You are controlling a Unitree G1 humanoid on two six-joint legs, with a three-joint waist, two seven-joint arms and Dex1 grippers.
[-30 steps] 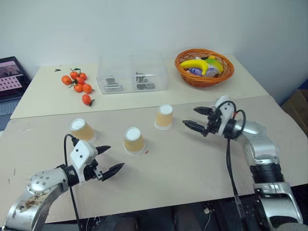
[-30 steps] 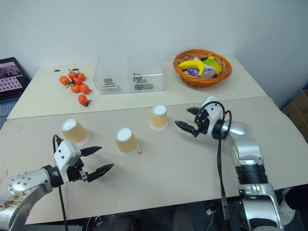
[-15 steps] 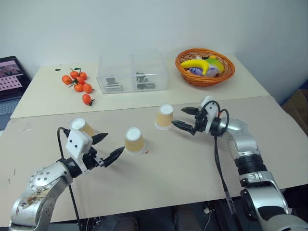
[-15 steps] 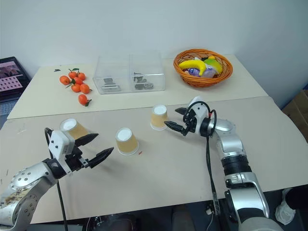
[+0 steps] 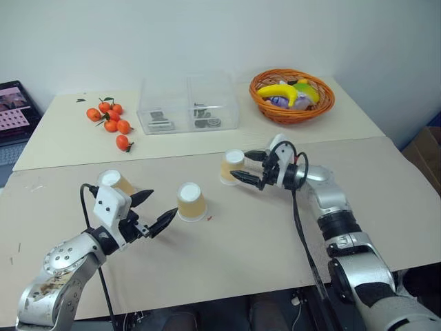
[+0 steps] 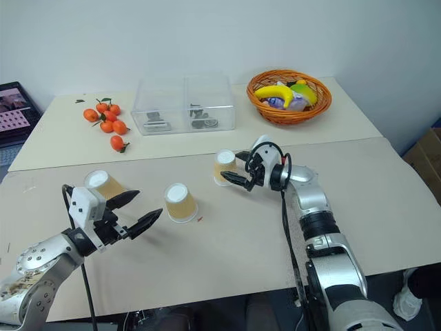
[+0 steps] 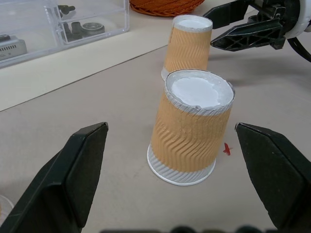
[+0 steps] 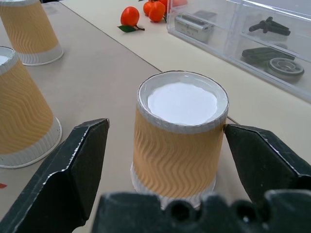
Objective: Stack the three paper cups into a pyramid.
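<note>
Containers noted first: wicker basket [image 5: 293, 103] at 1 o'clock on the far table, round and orange-brown, holding a banana [image 5: 278, 91] and other items too small to tell. Clear plastic box [image 5: 189, 105] at 12 o'clock, split into compartments, with dark metal parts seen inside. Loose cluster of oranges [image 5: 110, 124] with leaves lies at 10 o'clock, beside the box. A laptop [image 5: 15, 110] is seen at the far 9 o'clock edge.

Three cups are set apart on the near table [image 5: 234, 241], a matte beige sheet; all stand upside down, white bases up. Sides are tan-orange with wavy ribbing, tapered, with white rims on the table. No stack is formed. Left cup [image 5: 116, 183] is at 9 o'clock; middle cup [image 5: 191, 201] near centre, with a small red mark [image 5: 210, 218] just beside it on the table; far cup [image 5: 233, 167] at 12 o'clock from centre.

Left gripper [image 5: 153, 210] is held wide open, pointed at the middle cup from 8 o'clock, touching nothing; the left cup sits just behind it. Right gripper [image 5: 242, 165] is spread wide with the far cup between its black fingers [image 8: 82, 160]; one fingertip appears at the cup's top edge, though contact cannot be confirmed. Nothing is lifted.
</note>
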